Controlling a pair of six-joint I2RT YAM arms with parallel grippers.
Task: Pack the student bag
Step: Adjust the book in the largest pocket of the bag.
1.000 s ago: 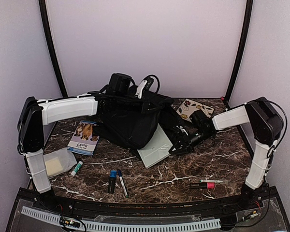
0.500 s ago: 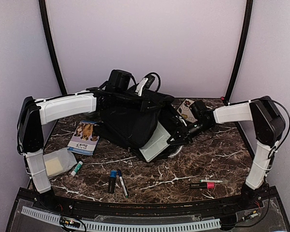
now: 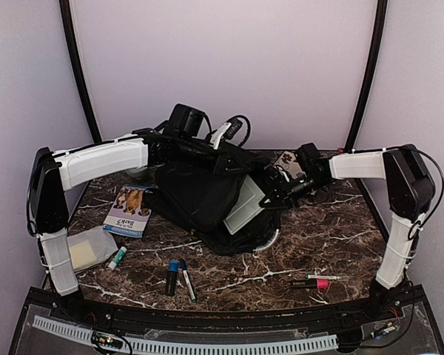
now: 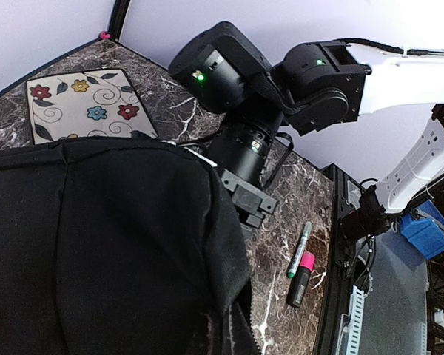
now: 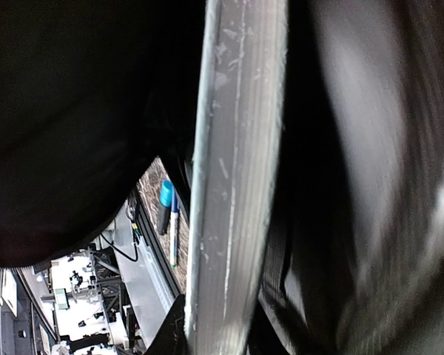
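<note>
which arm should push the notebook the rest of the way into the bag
Right. The right gripper clamps the notebook, half inside the bag; the left gripper holds the bag's top edge up.

Pale lilac walls [image 3: 229,66], dark marble table [image 3: 322,240]

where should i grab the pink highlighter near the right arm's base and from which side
Grip the pink highlighter by its black barrel end, coming straight down from above and closing across its narrow width. It lies flat, its length running left to right. The green pen lies close alongside its pink cap end, so the black end likely leaves more room.
</note>
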